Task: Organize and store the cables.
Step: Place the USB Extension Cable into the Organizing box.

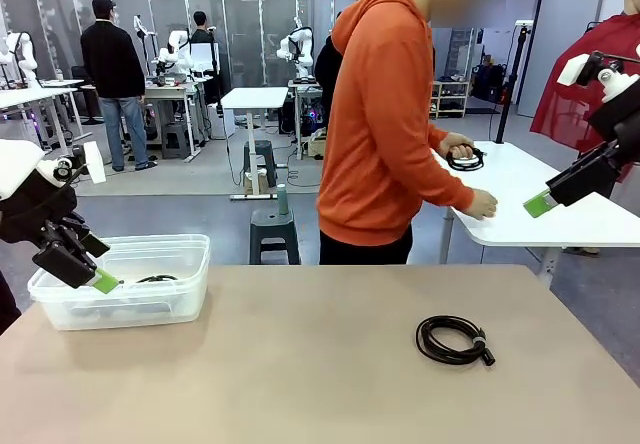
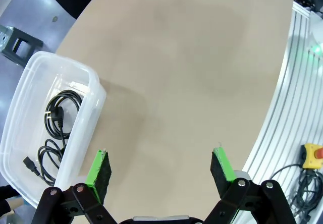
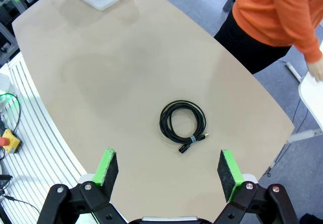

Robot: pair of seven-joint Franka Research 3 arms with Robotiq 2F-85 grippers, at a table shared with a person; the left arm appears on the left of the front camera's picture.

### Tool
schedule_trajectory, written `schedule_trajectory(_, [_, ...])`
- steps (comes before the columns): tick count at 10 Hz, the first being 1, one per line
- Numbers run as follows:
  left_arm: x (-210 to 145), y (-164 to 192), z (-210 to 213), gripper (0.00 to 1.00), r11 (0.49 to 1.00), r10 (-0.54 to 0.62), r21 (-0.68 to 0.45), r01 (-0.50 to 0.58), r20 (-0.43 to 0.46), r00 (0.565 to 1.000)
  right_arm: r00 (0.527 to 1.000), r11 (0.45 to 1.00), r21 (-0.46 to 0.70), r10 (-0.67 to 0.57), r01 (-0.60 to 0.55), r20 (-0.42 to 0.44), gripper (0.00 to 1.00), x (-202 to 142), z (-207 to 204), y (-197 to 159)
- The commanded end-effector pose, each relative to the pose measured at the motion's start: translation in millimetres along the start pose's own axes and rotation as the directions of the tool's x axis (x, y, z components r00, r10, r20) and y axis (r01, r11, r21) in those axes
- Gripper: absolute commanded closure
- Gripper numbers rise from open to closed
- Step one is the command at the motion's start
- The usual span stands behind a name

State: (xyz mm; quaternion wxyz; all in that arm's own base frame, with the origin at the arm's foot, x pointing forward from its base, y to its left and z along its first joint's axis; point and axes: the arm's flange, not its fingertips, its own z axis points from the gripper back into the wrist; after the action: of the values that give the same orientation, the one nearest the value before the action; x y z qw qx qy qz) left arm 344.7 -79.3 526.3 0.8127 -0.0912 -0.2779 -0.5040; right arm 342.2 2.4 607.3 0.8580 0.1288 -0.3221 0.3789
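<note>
- Left tool (image 2: 159, 157): released, green pads wide apart, nothing between them. It hangs above the worktop (image 2: 192, 57), just beside the bin.
- Right tool (image 3: 167, 156): likewise released, jaws wide and empty, held high at the right side, looking down on the worktop.
- Clear plastic bin (image 2: 95, 90): no lid on, standing at the worktop's left end. Contents: two black cables, each coiled. First coil (image 2: 63, 108) lies toward one end. Second coil (image 2: 49, 156) lies beside it, with a plug end (image 2: 30, 164). Cannot tell whether the two touch.
- Loose cable (image 3: 182, 124): black coil flat on the bare worktop, right of centre, well apart from the bin, touching neither tool.
- Person in orange hoodie (image 1: 380, 114): at the far side, turned to a second, white worktop (image 1: 560, 214). One hand (image 1: 458, 147) rests on another coiled black cable (image 1: 467, 161); other hand (image 1: 482, 204) is loosely curled at the white surface's near edge.
</note>
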Motion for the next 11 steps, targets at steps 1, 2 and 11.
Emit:
schedule_trajectory(1, [-0.1, 0.2, 2.3, 0.0, 1.0, 0.011, 0.007, -0.011, 0.002, 1.0, 1.0, 1.0, 0.004, 0.004, -0.004, 0.001, 0.0, -0.5, -0.1, -0.6])
schedule_trajectory(2, [-0.1, 0.2, 2.3, 0.0, 1.0, 0.011, 0.007, -0.011, 0.002, 1.0, 1.0, 1.0, 0.004, 0.004, -0.004, 0.001, 0.0, -0.5, -0.1, -0.6])
schedule_trajectory(11, [-0.1, 0.2, 2.3, 0.0, 1.0, 0.011, 0.007, -0.011, 0.002, 1.0, 1.0, 1.0, 0.004, 0.004, -0.004, 0.001, 0.0, -0.5, -0.1, -0.6])
